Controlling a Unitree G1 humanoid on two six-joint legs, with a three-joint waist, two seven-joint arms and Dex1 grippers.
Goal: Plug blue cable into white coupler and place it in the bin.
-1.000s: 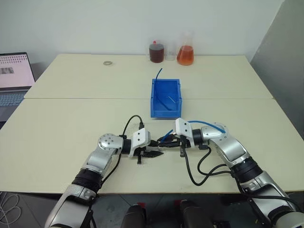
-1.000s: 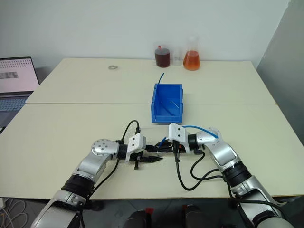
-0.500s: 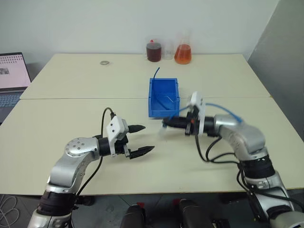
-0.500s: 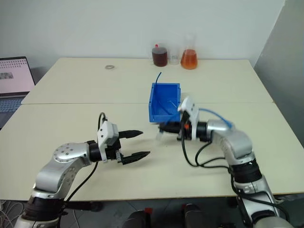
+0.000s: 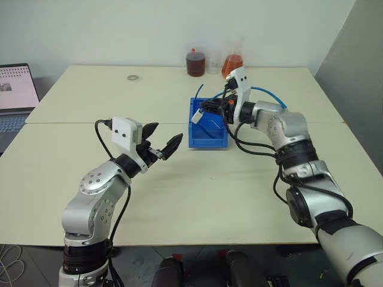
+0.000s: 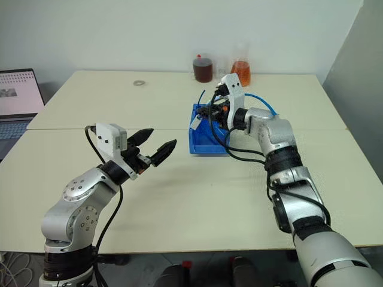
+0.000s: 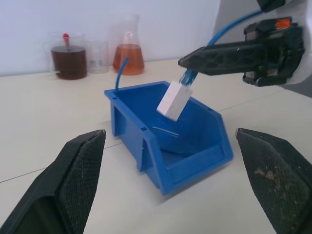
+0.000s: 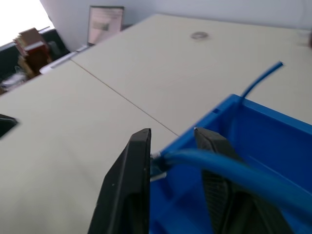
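Silver arms, black-fingered gripper (image 5: 160, 143)

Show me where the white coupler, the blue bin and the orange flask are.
white coupler (image 7: 174, 100), left wrist view, its broad white side.
blue bin (image 7: 195, 160), left wrist view, its sloped front lip.
orange flask (image 7: 128, 57), left wrist view, the liquid-filled body.
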